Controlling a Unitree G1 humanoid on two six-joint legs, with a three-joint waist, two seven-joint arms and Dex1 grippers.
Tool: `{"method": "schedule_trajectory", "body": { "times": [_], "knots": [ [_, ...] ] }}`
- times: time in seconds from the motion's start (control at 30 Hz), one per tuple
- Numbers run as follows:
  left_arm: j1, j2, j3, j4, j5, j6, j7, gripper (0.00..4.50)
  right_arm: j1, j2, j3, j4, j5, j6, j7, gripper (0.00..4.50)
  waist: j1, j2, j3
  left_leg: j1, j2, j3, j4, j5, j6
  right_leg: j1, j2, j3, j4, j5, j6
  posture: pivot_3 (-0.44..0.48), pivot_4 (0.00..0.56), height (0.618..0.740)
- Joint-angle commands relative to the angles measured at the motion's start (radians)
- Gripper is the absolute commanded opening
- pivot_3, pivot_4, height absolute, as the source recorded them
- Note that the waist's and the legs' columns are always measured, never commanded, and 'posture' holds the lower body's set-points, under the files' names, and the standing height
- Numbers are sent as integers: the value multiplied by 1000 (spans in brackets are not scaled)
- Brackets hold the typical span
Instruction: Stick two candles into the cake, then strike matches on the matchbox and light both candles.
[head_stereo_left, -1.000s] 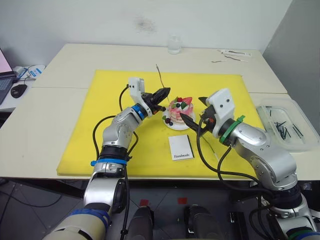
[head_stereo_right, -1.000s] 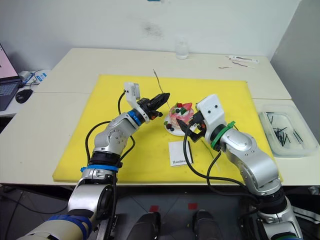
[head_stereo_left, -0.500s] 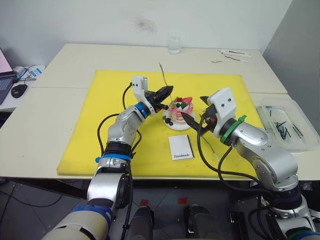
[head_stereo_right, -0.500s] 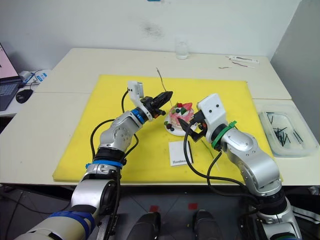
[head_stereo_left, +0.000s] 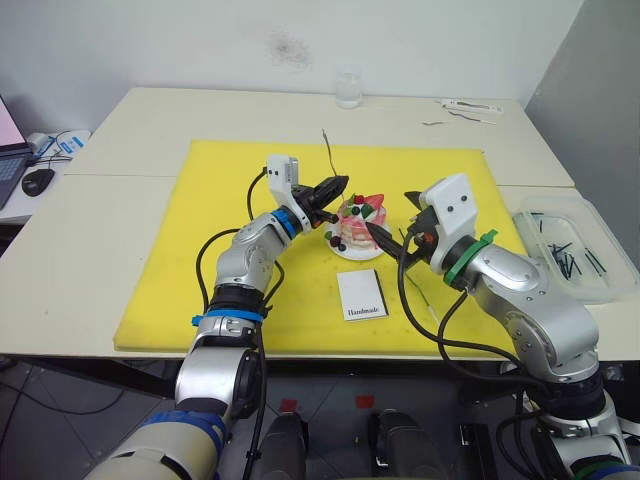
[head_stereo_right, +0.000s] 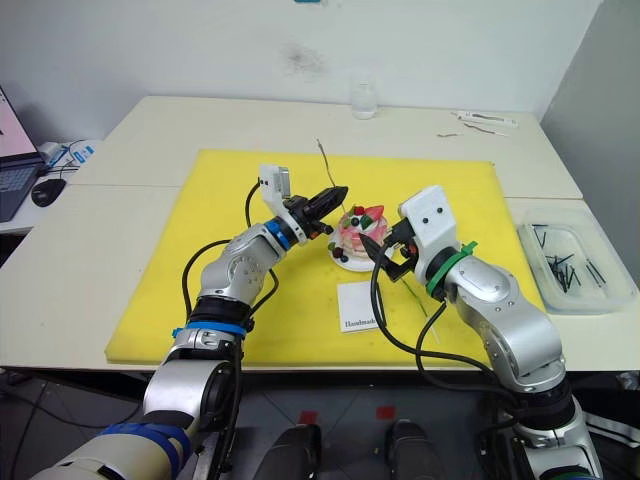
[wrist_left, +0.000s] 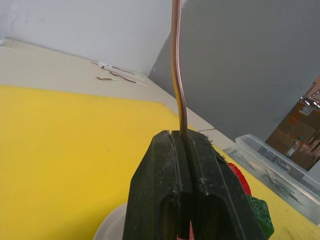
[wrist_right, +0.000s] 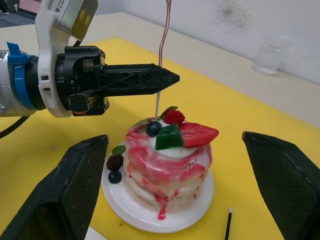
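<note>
- Yellow mat (head_stereo_left: 240, 250) covers the middle of the pale table (head_stereo_left: 130, 130); the cake (head_stereo_left: 360, 217) sits on its small white plate near the mat's centre.
- Left gripper (head_stereo_left: 340, 185): fingers clamped together on one candle (wrist_right: 163, 37), held roughly upright just above the far-left edge of the cake's top; the candle's pale lower end hangs just over the cake's top, and contact cannot be judged.
- Right gripper (wrist_right: 175, 200): fingers spread wide apart, holding nothing, positioned just beside the cake on the robot's right.
- Matchbox (head_stereo_left: 361, 295): lies flat on the mat, face up, in front of the cake and apart from both grippers.
- One match (wrist_right: 228, 224) lies on the mat beside the plate.
- Clear plastic tray (head_stereo_left: 575, 250) with dark sticks rests on the table at far right.
- Glass (head_stereo_left: 348, 90) stands at the table's far edge.
</note>
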Motion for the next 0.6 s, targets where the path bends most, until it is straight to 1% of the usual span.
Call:
{"method": "schedule_trajectory", "body": {
  "times": [0.03,0.37,0.6],
  "knots": [
    [-1,2,-11,-14,19,-26,-12,0,-6,3,-22,-35,-10,-11,-1,4473,0,0,0,0,0,0,0,0,0,0,0,0,0,0,0,0,150,740],
    [11,10,-25,-40,41,-34,-21,0,-4,2,-26,-34,-15,-12,-5,4473,0,0,0,0,0,0,0,0,0,0,0,0,0,0,0,0,150,740],
    [47,26,-53,-76,73,-56,-30,0,-5,3,-28,-30,-16,-14,-4,4473,0,0,0,0,0,0,0,0,0,0,0,0,1,0,0,0,150,740]
  ]
}}
